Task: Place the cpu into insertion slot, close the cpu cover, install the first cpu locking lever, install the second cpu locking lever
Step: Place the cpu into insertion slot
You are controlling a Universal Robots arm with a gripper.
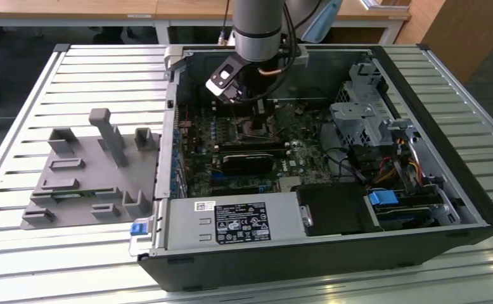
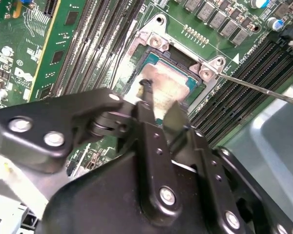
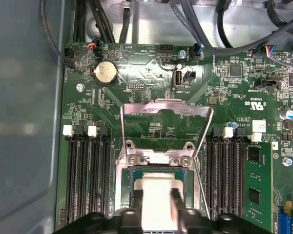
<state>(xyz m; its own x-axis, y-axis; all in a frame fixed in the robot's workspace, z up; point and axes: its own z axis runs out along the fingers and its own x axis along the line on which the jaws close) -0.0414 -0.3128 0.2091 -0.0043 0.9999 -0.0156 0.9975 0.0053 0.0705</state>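
The cpu [image 3: 158, 187] is a silvery square chip lying flat in the insertion slot [image 3: 158, 158], whose metal border frames it. My gripper [image 3: 157, 207] is down over the slot, with its two black fingers apart over the top of the chip. In the second wrist view the cpu [image 2: 168, 83] sits level in the slot [image 2: 158, 41] beneath the gripper [image 2: 161, 100]. The cpu cover [image 3: 166, 108] stands swung up and open behind the slot. A thin locking lever [image 2: 259, 90] sticks out unlatched beside it. In the exterior view the gripper [image 1: 259, 119] reaches into the computer case.
Black memory slots [image 3: 85, 170] flank the socket on both sides. A coin battery [image 3: 106, 72] and cables [image 3: 200, 29] lie beyond the cover. A black block [image 1: 251, 158] and the power supply [image 1: 229, 221] sit inside the case. A grey fixture [image 1: 86, 171] stands outside it.
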